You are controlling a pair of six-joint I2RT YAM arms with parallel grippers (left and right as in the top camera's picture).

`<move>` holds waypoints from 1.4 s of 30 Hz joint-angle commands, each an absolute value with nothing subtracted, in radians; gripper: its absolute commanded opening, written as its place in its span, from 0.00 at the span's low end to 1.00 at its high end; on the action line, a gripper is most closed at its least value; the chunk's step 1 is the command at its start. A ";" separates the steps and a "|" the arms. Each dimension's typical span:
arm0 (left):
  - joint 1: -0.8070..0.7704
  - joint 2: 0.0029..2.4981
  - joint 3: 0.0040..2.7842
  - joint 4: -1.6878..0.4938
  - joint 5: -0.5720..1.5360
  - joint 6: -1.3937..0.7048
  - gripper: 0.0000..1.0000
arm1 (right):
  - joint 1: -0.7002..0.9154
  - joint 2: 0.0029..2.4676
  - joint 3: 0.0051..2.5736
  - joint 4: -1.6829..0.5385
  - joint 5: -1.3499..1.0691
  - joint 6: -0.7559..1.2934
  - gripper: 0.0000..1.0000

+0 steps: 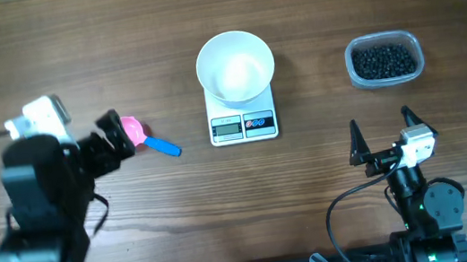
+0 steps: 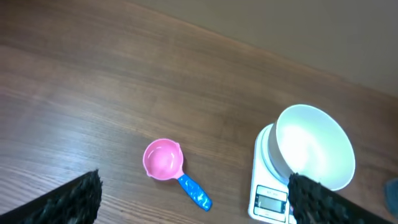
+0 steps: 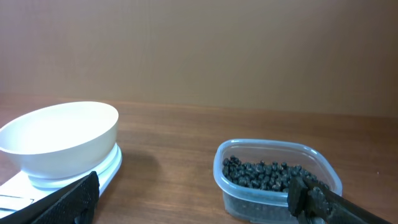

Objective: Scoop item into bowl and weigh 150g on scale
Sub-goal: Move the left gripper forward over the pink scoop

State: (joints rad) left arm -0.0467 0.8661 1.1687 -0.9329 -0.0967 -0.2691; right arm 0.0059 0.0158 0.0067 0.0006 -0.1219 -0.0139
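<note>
The white bowl (image 1: 235, 66) stands empty on the white scale (image 1: 244, 125) at the table's middle. The item (image 1: 382, 61), small black beads, fills a clear plastic tub (image 1: 382, 42) to the right. A pink scoop with a blue handle (image 1: 146, 137) lies left of the scale. My left gripper (image 1: 122, 135) hovers open over the scoop's cup, holding nothing. In the left wrist view the scoop (image 2: 164, 160) lies between the spread fingers, with the bowl (image 2: 314, 146) to the right. My right gripper (image 1: 382, 125) stands open in front of the tub (image 3: 277, 180), apart from it.
The wooden table (image 1: 310, 166) runs to a plain wall behind it in the right wrist view. The arm bases and cables sit along the front edge. Bare wood lies between the scale (image 3: 106, 171) and the tub.
</note>
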 commanded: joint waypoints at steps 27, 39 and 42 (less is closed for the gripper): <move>-0.047 1.262 1.390 -1.183 -0.165 -0.714 1.00 | 0.010 0.011 0.006 0.004 -0.105 -0.026 1.00; -0.047 1.442 1.261 -1.127 -0.167 -0.851 0.82 | 0.010 0.011 0.006 0.004 -0.105 -0.026 1.00; -0.047 1.474 1.225 -1.100 -0.169 -0.874 0.80 | 0.010 0.011 0.006 0.004 -0.105 -0.026 1.00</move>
